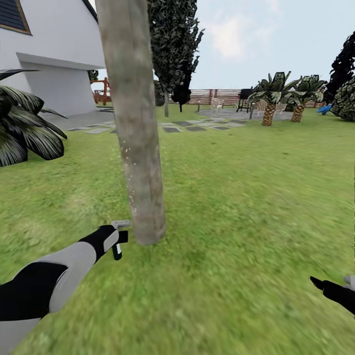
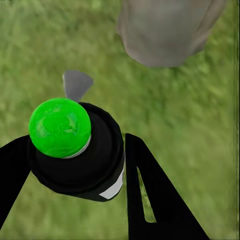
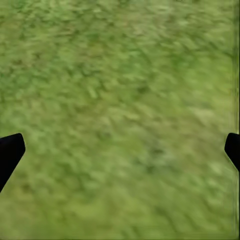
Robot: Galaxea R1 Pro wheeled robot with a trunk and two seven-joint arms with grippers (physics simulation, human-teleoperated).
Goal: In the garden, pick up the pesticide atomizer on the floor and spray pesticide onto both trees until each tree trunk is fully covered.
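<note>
Pesticide atomizer (image 1: 117, 239) sits in your left gripper (image 1: 114, 236), held low over the lawn (image 1: 236, 207) just beside the foot of the nearest tree trunk (image 1: 135, 123), with its pale nozzle tip pointing at the bark. From your left wrist camera you see the sprayer (image 2: 80, 150) from above: a black body with a bright green round cap and a small white label, clamped between the two black fingers (image 2: 150, 195), so that claw is clenched on it. The grey nozzle fans out ahead of the cap toward the trunk base (image 2: 165, 30), close to it but with grass between.

On the trunk you can make out a few faint whitish speckles (image 1: 129, 153) scattered along its left side, about the middle and lower part; they are sparse and hard to read.

Your right gripper (image 1: 335, 288) hangs at the lower right edge of the head view, well apart from the tree. In the right wrist view its two dark fingertips (image 3: 10, 150) stand wide at either side with only grass (image 3: 120, 120) between them, so it is released and holds nothing.

Farther out, a broad-leaved plant (image 1: 24, 123) stands to the left, a white house (image 1: 49, 54) behind it, stepping stones (image 1: 187, 125) cross the lawn, and two small palms (image 1: 281, 96) stand before the slatted brown fence (image 1: 217, 96).
</note>
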